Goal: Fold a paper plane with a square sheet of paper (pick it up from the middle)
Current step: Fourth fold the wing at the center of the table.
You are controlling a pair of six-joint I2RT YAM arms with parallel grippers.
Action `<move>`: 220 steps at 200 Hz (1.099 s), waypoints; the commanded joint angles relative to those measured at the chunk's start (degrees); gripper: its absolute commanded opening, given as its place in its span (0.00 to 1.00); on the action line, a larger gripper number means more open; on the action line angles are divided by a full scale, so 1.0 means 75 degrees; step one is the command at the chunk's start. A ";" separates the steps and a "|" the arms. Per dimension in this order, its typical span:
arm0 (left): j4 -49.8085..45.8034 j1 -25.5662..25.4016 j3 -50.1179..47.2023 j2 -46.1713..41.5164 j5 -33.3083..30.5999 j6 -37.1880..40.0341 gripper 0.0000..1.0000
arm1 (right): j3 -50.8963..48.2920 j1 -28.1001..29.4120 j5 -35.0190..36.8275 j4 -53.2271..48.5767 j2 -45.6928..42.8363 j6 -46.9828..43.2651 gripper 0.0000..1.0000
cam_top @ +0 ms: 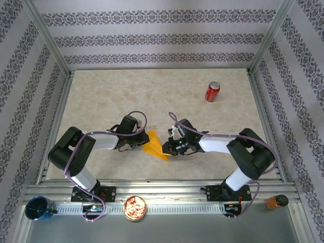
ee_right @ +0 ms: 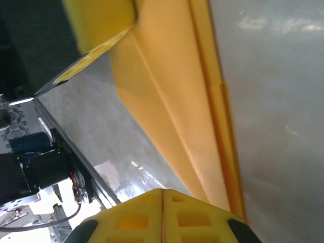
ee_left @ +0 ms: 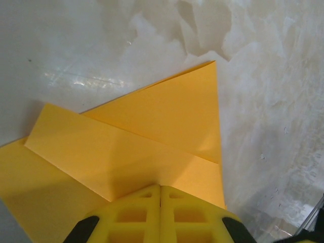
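The square sheet of paper (cam_top: 154,146) lies on the marbled table between the two arms, folded into a flat, layered orange-yellow shape with a point toward the near right. My left gripper (cam_top: 137,144) is shut. In the left wrist view its tips (ee_left: 160,186) rest on top of the paper (ee_left: 152,136) at a crease, with nothing between the jaws. My right gripper (cam_top: 170,147) is shut too. In the right wrist view its tips (ee_right: 162,190) sit at the long edge of the paper (ee_right: 172,101), beside the layered folds.
A red soda can (cam_top: 212,91) stands at the back right of the table. On the near rail sit a blue cup (cam_top: 39,208), a bowl of snacks (cam_top: 135,208) and an orange-and-black object (cam_top: 276,201). Metal frame posts and patterned walls close in the table's sides.
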 commanded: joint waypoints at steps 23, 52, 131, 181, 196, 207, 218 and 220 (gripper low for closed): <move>-0.0266 0.0101 -0.0141 0.0003 -0.0202 -0.0093 0.02 | 0.0223 0.0138 -0.0461 0.0281 0.0601 -0.0182 0.11; -0.0401 0.0111 -0.0036 -0.0058 -0.0102 -0.0029 0.03 | 0.0095 -0.0018 -0.0331 -0.0164 0.0934 -0.0457 0.06; -0.1891 -0.0514 0.0865 -0.1119 -0.0628 0.0194 0.15 | -0.0531 -0.0045 0.0144 -0.0235 0.0680 -0.0239 0.02; -0.0233 -0.1379 0.0479 -0.0509 -0.0234 -0.0831 0.09 | -0.0554 -0.0052 0.0246 -0.0224 0.0645 -0.0163 0.02; -0.0207 -0.1678 0.0639 -0.0276 -0.0355 -0.0895 0.09 | -0.0567 -0.0041 0.0269 -0.0223 0.0621 -0.0167 0.02; -0.0174 -0.1774 0.0652 -0.0138 -0.0463 -0.0972 0.08 | -0.0567 -0.0041 0.0279 -0.0234 0.0632 -0.0170 0.02; 0.0038 -0.1777 0.0518 -0.0040 -0.0560 -0.1093 0.07 | -0.0564 -0.0041 0.0268 -0.0211 0.0653 -0.0153 0.02; 0.0079 -0.1776 0.0484 -0.0028 -0.0579 -0.1113 0.07 | -0.0567 -0.0032 0.0269 -0.0205 0.0655 -0.0149 0.02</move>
